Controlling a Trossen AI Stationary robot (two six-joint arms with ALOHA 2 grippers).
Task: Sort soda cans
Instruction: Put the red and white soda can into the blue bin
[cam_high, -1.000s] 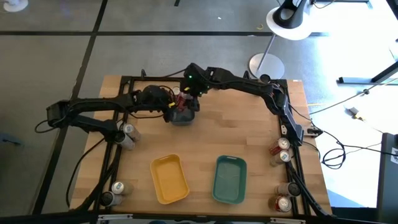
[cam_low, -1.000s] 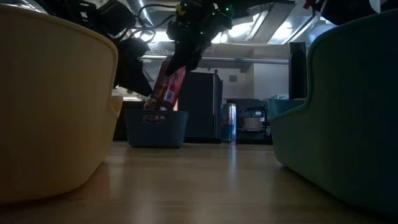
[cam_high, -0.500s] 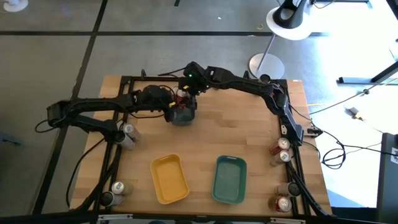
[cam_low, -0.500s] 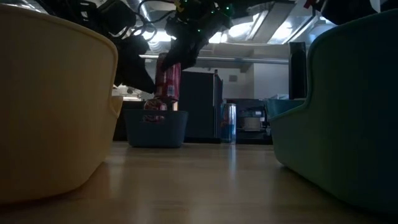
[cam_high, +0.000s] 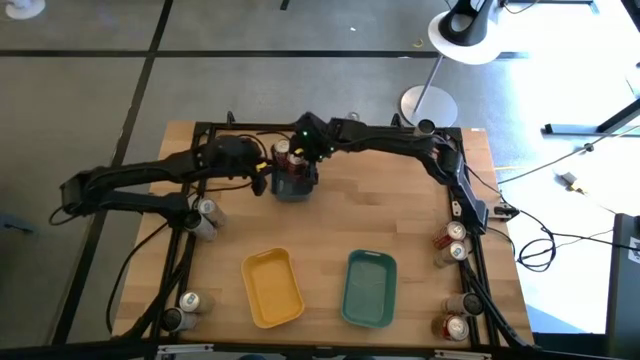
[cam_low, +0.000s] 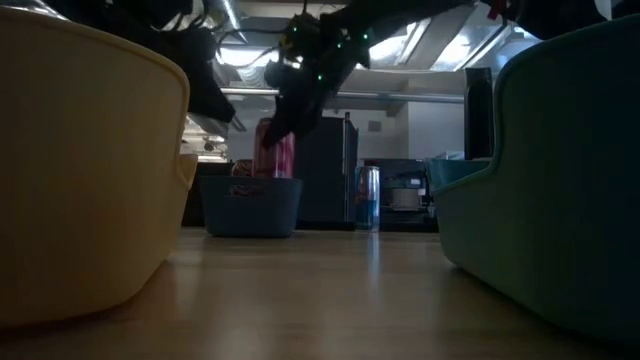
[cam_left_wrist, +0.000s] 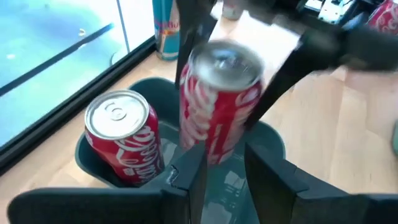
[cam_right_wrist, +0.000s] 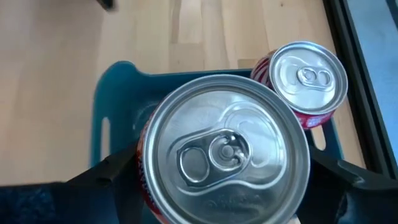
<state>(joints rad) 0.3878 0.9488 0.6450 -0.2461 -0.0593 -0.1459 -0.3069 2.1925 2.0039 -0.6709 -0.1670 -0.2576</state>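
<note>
My right gripper is shut on a red soda can, upright and partly down inside the dark blue tray near the table's far edge. A second red can stands in that tray beside it. My left gripper is slightly open at the tray's left side, above its rim, and touches nothing. In the low view the held can rises above the tray wall. Its bottom is hidden. My right gripper pinches the red can between its two fingers, on opposite sides of the wall's upper half. The fingers come from above, slanting from the table's right. The can is upright, its lower part inside the tray; whether it rests on the tray floor cannot be told.
A yellow tray and a teal tray lie near the table's near edge. More cans stand along the left edge and the right edge. A blue and silver can stands beyond the dark blue tray.
My right gripper has tipped the red can from tilted to upright and brought it down, so that its lower part now sits inside the dark blue tray. My left arm has moved up and slightly toward the table's left.
</note>
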